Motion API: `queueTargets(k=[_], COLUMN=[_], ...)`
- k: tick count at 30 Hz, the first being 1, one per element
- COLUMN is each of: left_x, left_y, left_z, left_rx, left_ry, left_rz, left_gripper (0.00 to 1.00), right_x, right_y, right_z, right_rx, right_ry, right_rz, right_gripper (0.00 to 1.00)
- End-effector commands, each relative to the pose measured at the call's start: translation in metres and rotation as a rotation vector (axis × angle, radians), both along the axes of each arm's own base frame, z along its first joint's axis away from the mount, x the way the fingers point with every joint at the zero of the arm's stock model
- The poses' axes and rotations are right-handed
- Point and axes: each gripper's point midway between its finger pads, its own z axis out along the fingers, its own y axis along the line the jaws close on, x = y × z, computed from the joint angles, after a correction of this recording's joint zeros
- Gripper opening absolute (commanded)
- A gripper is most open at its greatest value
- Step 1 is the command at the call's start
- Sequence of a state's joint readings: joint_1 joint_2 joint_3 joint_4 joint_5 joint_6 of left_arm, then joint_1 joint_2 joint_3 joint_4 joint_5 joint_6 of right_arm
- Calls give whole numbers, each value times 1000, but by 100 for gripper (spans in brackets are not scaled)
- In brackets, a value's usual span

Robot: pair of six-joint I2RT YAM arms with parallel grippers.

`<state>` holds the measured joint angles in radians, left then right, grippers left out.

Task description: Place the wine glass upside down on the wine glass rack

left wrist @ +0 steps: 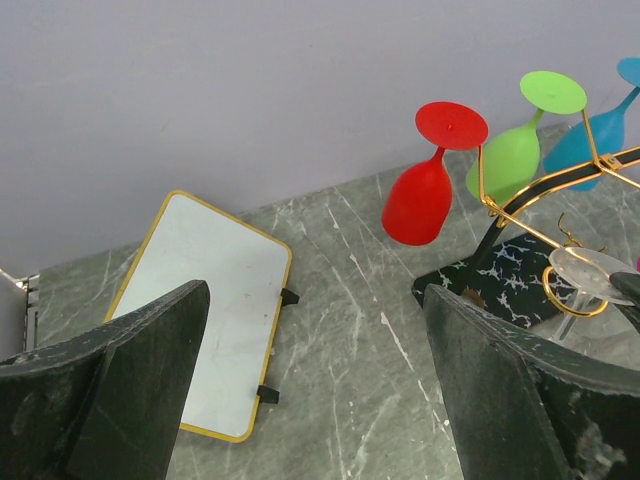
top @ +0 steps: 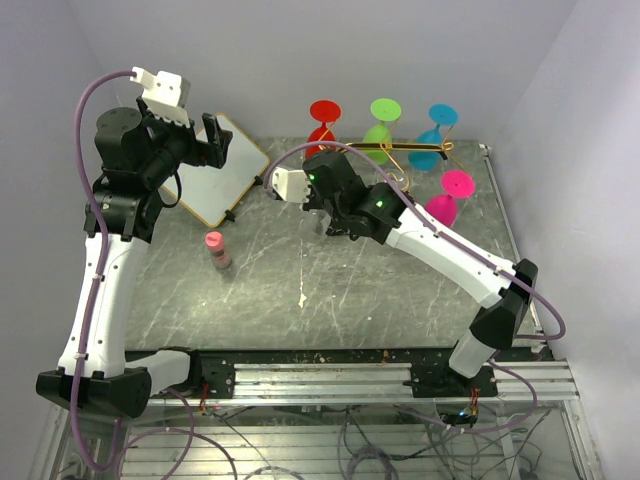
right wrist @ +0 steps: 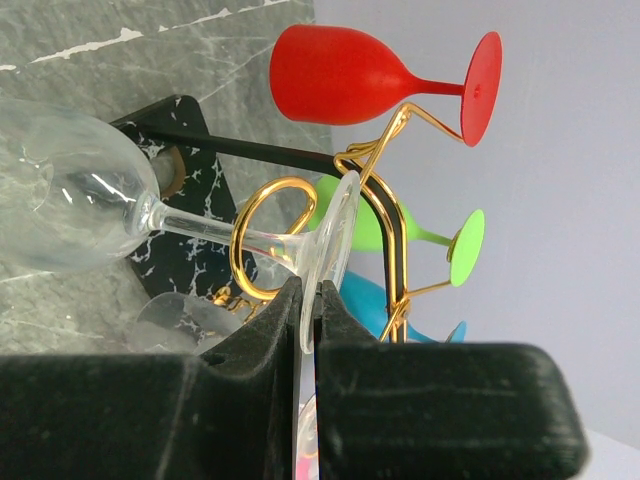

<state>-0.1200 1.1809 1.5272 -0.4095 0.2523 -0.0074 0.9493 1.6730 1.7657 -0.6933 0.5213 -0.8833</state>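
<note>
Right gripper (right wrist: 308,300) fingers are clamping the clear wine glass (right wrist: 70,190) by its foot, inverted, w/ stem sitting in a gold scroll of the wine glass rack (right wrist: 215,270). Left gripper (left wrist: 315,300) is hovering, fingers wide apart. Prob. nearly done: release & retreat remaining.

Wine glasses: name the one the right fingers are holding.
The clear wine glass, its foot pinched between the right fingers. The red glass, green glass, blue glass and pink glass are coloured and ungripped.

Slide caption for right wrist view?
Right tool pinches clear wine glass by its foot, stem at a gold scroll of the rack.
</note>
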Motion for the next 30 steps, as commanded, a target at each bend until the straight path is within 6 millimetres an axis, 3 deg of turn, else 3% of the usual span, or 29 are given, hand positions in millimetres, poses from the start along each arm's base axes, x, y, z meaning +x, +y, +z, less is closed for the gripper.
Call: queueTargets(k=[1, 30], left_x=[-2, -5], left_y=[0, 0], left_z=[11, 9], left_rx=[-5, 1], left_ry=[-45, -45], left_rz=[-13, -18], left_gripper=[99, 98], right_x=[4, -1], right_y=[9, 21], right_z=[22, 5], right_rx=[75, 101], right_ry=[-56, 15], right_rz=[-21, 10], right_gripper=[0, 12])
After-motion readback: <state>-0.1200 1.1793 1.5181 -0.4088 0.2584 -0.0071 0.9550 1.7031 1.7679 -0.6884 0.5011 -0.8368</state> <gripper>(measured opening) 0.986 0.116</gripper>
